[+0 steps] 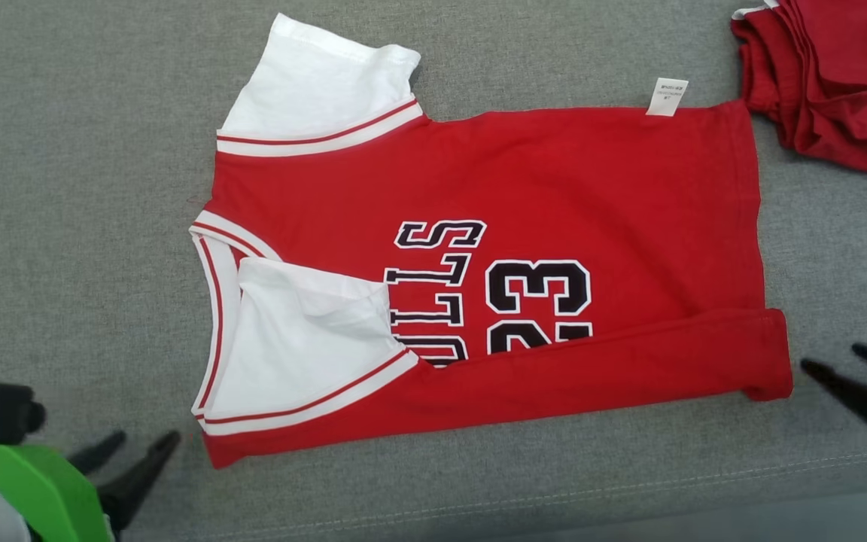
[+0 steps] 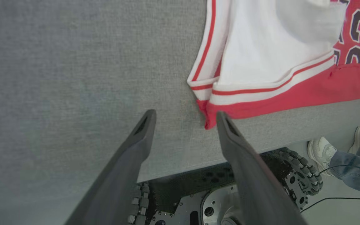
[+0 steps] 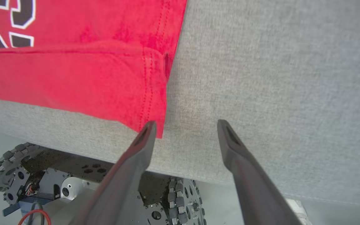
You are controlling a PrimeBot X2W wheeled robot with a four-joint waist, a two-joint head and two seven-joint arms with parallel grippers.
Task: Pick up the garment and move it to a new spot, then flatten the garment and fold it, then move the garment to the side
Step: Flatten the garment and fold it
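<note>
The garment (image 1: 554, 188) is a red jersey with white sleeves and black lettering, lying flat on the grey fabric surface (image 1: 87, 188) with its near edge folded over the print. My left gripper (image 1: 144, 440) stands open at the lower left, just off the jersey's near left corner (image 2: 209, 120), holding nothing. My right gripper (image 1: 828, 360) is open at the right edge, just past the jersey's folded hem corner (image 3: 155, 125). Both pairs of jaws are spread wide in the wrist views with grey cloth and a corner of the jersey visible between them.
A pile of dark red clothing (image 1: 840, 83) lies at the far right corner. The surface's front edge runs just below the jersey; beneath it are the robot's wheeled base (image 3: 27, 178) and a person's shoes (image 2: 323, 150) and jeans leg.
</note>
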